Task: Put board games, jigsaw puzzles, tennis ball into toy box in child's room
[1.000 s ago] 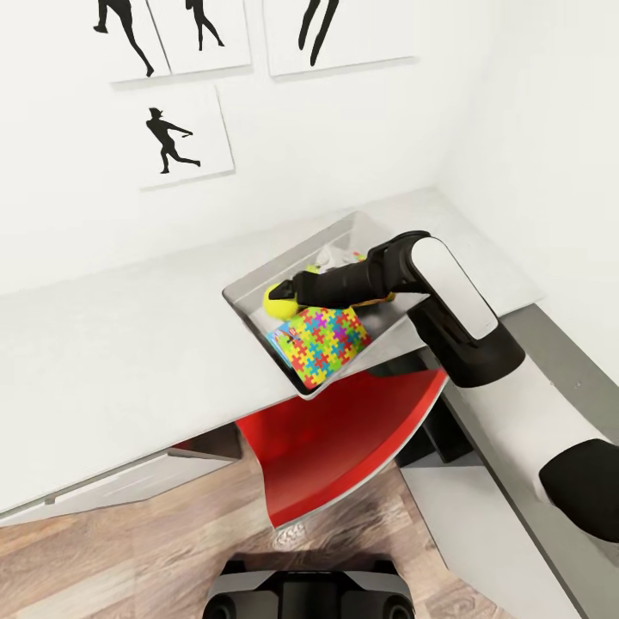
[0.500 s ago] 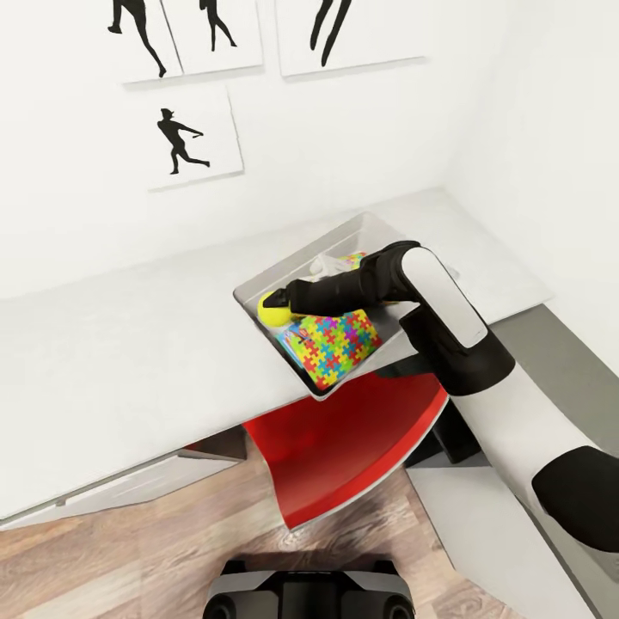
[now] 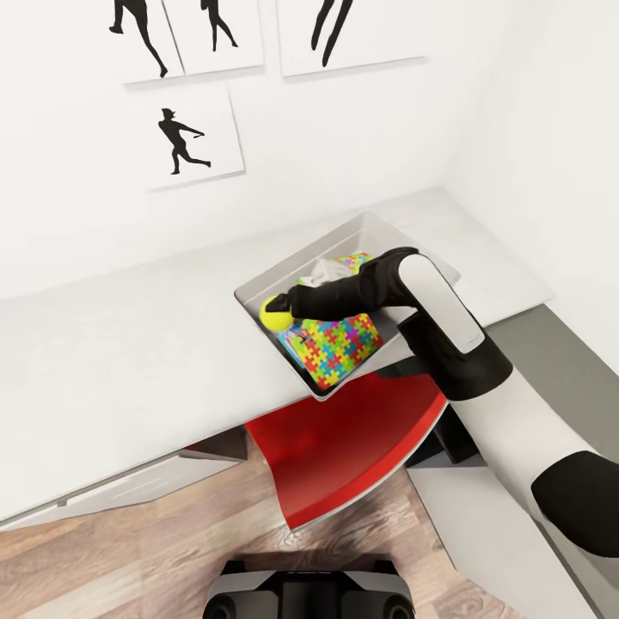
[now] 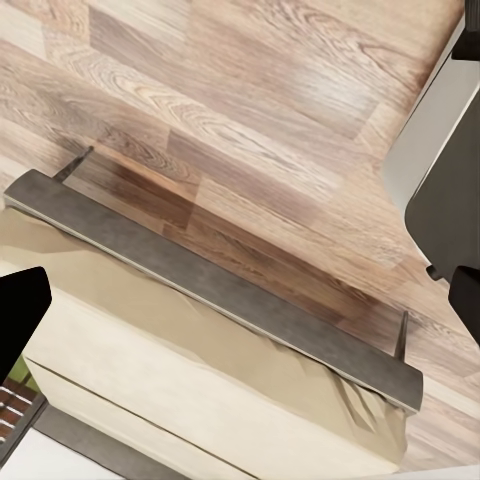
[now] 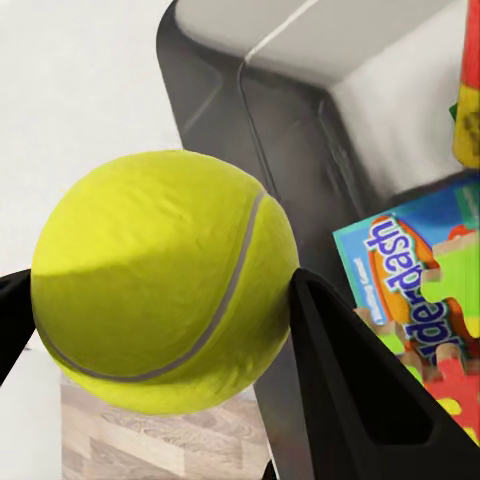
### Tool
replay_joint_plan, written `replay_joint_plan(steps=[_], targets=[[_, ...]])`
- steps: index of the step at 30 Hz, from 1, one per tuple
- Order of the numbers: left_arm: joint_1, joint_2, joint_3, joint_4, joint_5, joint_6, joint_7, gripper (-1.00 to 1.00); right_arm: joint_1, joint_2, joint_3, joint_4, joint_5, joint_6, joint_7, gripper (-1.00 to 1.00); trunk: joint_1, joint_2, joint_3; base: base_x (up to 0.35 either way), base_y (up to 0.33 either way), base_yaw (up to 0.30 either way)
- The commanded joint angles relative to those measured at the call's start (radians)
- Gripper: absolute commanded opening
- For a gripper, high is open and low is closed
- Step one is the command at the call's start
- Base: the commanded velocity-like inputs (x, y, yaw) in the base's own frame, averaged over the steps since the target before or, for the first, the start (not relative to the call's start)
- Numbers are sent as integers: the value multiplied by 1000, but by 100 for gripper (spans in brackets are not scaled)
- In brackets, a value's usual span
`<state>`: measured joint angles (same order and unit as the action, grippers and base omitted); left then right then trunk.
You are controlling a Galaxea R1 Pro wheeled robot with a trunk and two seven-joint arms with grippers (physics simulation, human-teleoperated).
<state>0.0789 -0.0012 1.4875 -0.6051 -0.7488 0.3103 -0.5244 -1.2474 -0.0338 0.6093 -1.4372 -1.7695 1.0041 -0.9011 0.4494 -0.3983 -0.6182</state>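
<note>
I am at the last placing step, as I judge it: my right gripper (image 3: 282, 308) holds the tennis ball (image 3: 275, 311) over the left corner of the toy box (image 3: 258, 288), which sits on the light grey table (image 3: 112, 361) against the far wall. In the right wrist view the two black fingers (image 5: 340, 360) press on opposite sides of the ball (image 5: 165, 280), so the grip is closed around it.

The ball is round, yellow-green and fuzzy, with one pale curved seam. The toy box is a shallow, smooth grey bin with sloping walls. Inside it lies a jigsaw puzzle (image 3: 337, 342), a flat square of interlocking yellow, pink, blue and green pieces, resting on a thin board game (image 5: 400, 285) with a glossy blue and green printed lid. More flat printed toys are stacked toward the far side, partly hidden by my arm.

The ball appears to hang just inside the box's left wall, near the rim. My next move, I judge, is to part the fingers and let the ball drop. It may roll or bounce on the flat boxes, so a low release looks wise.

My left gripper's state I cannot tell. Its wrist camera looks down at the bed (image 4: 200, 370), with a beige mattress on a dark grey frame, on the wood-plank floor (image 4: 250, 100).
</note>
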Motion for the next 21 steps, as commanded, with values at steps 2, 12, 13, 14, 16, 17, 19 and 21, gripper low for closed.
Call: replay_joint_plan(steps=[2, 12, 13, 14, 16, 17, 19, 21], targets=[[-1, 0, 4, -2, -6, 3, -8, 100, 2, 0, 1, 0, 7, -3, -13, -100, 1, -2, -1, 0, 3, 0], [-1, 0, 4, -2, -6, 4, -8, 100, 6, 0, -5, 0, 52, -6, -12, -100, 1, -2, -1, 0, 1, 0], [-1, 0, 4, -2, -6, 4, -8, 100, 6, 0, -5, 0, 52, -6, -12, -100, 1, -2, -1, 0, 0, 0], [-1, 0, 4, -2, -6, 4, -8, 100, 6, 0, -5, 0, 54, -6, -12, -100, 1, -2, -1, 0, 0, 0], [-1, 0, 4, -2, -5, 3, -8, 100, 6, 0, -6, 1, 57, -8, -12, -100, 1, -2, -1, 4, 5, 0], [-1, 0, 4, -2, -5, 3, -8, 100, 6, 0, -6, 4, 59, -9, -12, -100, 1, -2, -1, 26, 29, 0], [-1, 0, 4, -2, -5, 3, -8, 100, 6, 1, -6, 13, 61, -10, -12, -100, 1, -2, -1, 68, 72, 0], [-1, -1, 4, -2, -5, 3, -9, 100, 6, 2, -5, 22, 64, -11, -12, -100, 1, -2, -1, 90, 88, 0]])
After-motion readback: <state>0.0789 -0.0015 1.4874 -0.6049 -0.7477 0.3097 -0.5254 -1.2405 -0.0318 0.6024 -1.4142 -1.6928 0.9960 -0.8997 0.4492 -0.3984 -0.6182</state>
